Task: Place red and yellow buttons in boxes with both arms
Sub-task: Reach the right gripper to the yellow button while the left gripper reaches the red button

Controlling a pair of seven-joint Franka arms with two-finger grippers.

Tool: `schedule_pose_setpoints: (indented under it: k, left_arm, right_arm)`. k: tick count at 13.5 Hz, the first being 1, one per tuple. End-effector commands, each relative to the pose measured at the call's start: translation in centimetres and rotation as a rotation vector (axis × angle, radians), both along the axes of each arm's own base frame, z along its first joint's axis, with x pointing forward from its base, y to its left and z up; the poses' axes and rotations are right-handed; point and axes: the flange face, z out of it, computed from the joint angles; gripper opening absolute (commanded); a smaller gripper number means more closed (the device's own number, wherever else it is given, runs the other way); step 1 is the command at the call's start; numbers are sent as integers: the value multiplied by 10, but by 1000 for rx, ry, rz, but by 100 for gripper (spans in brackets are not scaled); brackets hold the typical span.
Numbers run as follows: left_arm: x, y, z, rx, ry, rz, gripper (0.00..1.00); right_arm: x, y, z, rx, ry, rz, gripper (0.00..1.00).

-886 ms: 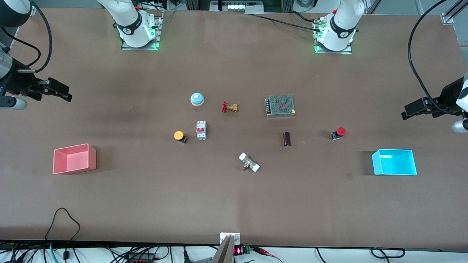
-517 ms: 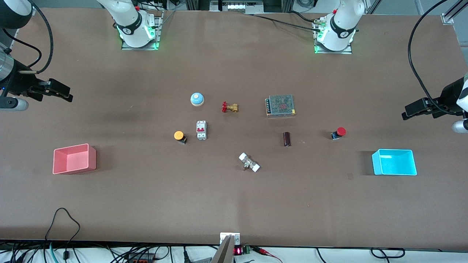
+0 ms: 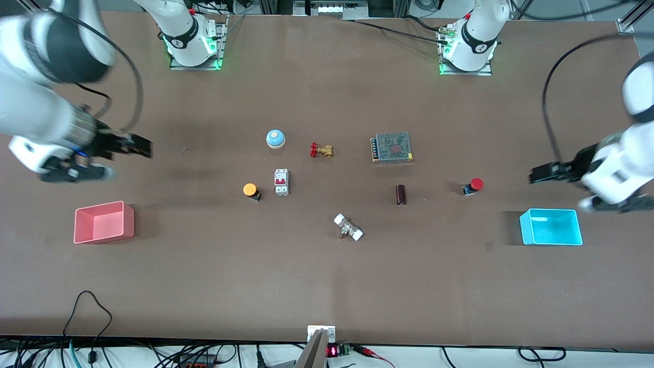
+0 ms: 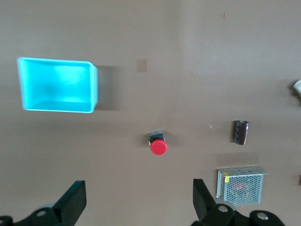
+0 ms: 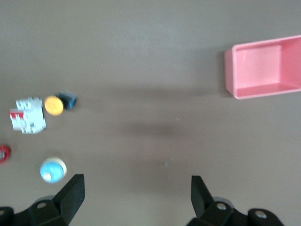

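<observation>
Brown matte tabletop carries all parts; positions below are referenced to the white circuit breaker near the table's middle.

Yellow button: round orange-yellow cap on a dark stubby body, lying on the table just beside the breaker, toward the right arm's end. The right wrist view shows the cap with the dark body projecting from one side.

Red button: round red cap on a dark body with a bluish part, lying well apart from the breaker toward the left arm's end. It also shows in the left wrist view.

Pink-red box: rectangular, sloped walls, nothing visible inside, nearer to the front camera than the breaker, toward the right arm's end.

Cyan box: same form, nothing visible inside, nearer to the front camera than the breaker, toward the left arm's end, near the red button.

Right gripper: over bare table between the pink-red box and the breaker, fingers spread wide, holding nothing.

Left gripper: over bare table beside the red button and above the cyan box's end, fingers spread wide, holding nothing.
</observation>
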Motion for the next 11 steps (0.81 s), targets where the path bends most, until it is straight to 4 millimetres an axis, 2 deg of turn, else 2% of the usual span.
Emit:
schedule_pose_setpoints:
  k: [1,2,3,4,5,6,8,9,11]
  left_arm:
    - [25,-10,-53,-10,11,-28,100]
    - [32,-12,-66,-10,-18,-30,100]
    - [33,-25,-78,-9,-30,-46,100]
    - [26,-29,-99,-8,-12,-49,100]
    - [19,-30,-121,-8,-4,-51,100]
    - [8,-31,-145,-8,4,-46,100]
    - [-16,-32,-186,-2,-3,-32,100]
    - [-24,-27,-201,1,1,-19,100]
    - [-36,-24,-217,6,29,18,100]
  right_arm:
    - [-3,31,-57,-3,-63,-99,100]
    - [-9,38,-79,1,-85,-128,100]
    - [-13,49,-97,5,-105,-162,100]
    - [-10,62,-118,4,-109,-227,100]
    - [-8,71,-125,9,-126,-293,100]
    - [-5,86,-140,15,-134,-324,100]
    - [-1,101,-167,27,-159,-363,100]
    - [0,110,-169,36,-170,-356,100]
    - [4,121,-167,47,-182,-354,100]
